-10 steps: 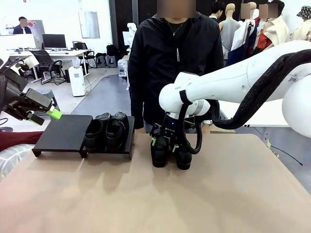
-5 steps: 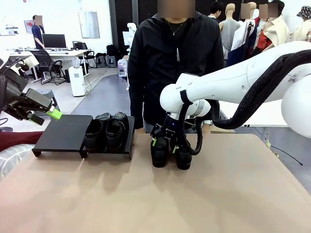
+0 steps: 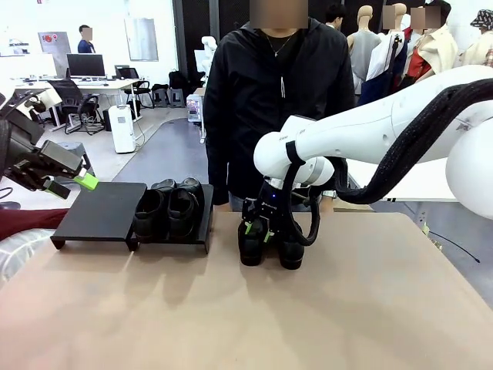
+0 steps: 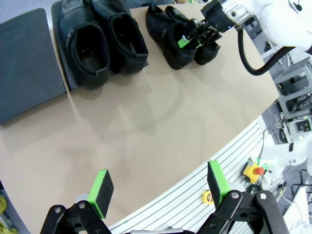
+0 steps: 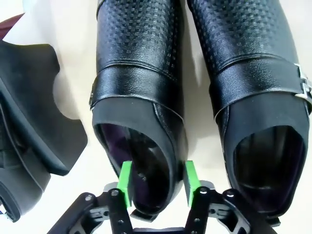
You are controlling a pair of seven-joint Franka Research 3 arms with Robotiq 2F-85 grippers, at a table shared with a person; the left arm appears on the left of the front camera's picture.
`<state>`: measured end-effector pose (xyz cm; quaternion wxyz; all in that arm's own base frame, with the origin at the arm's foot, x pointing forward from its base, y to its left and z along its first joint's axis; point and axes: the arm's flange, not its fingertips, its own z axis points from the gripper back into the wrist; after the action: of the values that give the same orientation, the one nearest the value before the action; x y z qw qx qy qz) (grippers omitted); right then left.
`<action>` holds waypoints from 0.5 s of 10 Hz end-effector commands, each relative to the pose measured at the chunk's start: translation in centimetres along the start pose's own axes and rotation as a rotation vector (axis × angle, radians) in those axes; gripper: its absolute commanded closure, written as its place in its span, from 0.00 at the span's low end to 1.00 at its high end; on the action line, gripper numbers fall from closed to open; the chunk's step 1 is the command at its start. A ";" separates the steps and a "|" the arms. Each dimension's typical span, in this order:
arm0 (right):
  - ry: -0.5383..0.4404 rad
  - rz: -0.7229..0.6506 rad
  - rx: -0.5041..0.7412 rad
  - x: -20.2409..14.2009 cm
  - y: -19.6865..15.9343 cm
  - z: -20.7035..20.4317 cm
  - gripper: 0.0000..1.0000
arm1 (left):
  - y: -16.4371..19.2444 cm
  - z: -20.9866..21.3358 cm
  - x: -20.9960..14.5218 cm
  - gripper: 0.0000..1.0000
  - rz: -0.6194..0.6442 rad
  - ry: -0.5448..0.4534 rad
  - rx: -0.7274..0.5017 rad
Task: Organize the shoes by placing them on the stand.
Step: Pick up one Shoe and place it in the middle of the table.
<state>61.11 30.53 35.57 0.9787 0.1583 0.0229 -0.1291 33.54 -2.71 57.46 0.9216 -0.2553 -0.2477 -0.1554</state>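
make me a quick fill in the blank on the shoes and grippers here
1. Two shoes sit on the ___ panel of the stand.
2. ___ more shoes stand on the table.
3. The right gripper is at the ___ end of one of them.
4. The left gripper has its jaws ___.
Missing: right; two; heel; open

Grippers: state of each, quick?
Left gripper: open, holding nothing.
Right gripper: jaws astride the heel rim of one shoe; grip cannot be told.
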 end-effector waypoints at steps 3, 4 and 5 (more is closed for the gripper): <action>-0.023 -0.043 0.018 -0.4 -0.5 -0.4 1.00 | 0.0 0.2 0.1 0.00 0.007 0.006 -0.007; -0.022 -0.042 0.020 -0.4 -0.5 -0.4 1.00 | 0.0 0.2 0.1 0.00 0.007 0.006 -0.007; -0.016 -0.041 0.015 -0.4 -0.5 -0.4 1.00 | 0.0 0.2 0.1 0.00 0.007 0.006 -0.007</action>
<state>61.03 30.39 35.25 0.9784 0.1570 0.0241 -0.1324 33.54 -2.71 57.46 0.9216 -0.2553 -0.2476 -0.1554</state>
